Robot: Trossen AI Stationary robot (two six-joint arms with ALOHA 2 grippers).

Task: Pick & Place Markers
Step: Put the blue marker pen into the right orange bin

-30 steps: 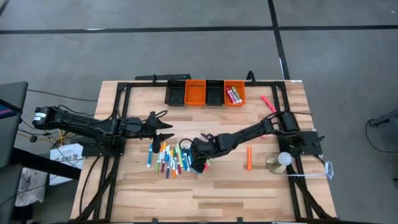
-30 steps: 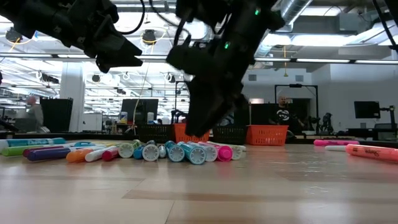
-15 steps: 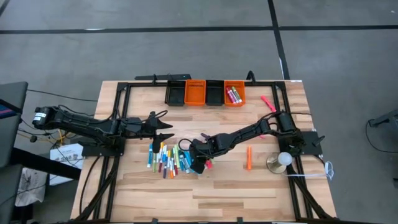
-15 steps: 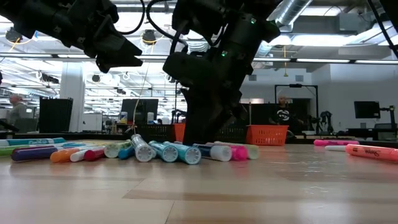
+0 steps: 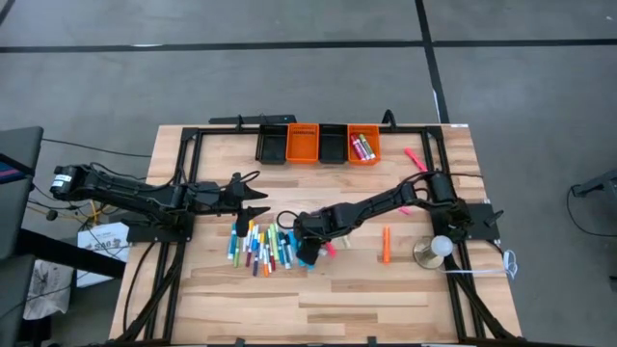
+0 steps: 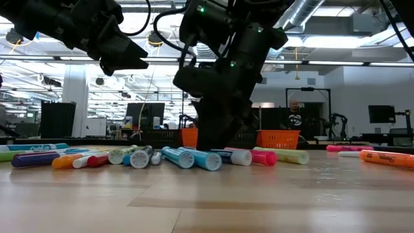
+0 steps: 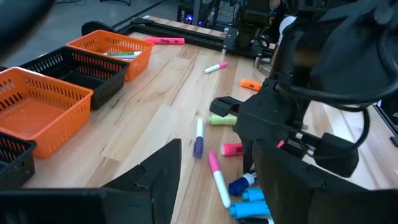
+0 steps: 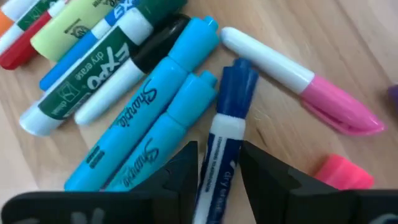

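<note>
At the far edge of the table (image 5: 318, 299), four bins (image 5: 318, 143) in a row, only the rightmost orange one (image 5: 363, 146) with a few markers inside — most of the job still ahead, by the look of it. Mid-table, the main heap of markers (image 5: 258, 246) lying loose, with strays to the right: an orange marker (image 5: 386, 244) and a pink one (image 5: 416, 160) near the frame rail. Plenty of bare wood toward the near edge; tight only at the heap. Right gripper (image 8: 219, 163) low over the heap's right side, fingers partly parted astride a blue-and-white marker (image 8: 225, 149), not clamped. Left gripper (image 5: 253, 203) above the heap's far-left edge, fingers apart, holding nothing.
</note>
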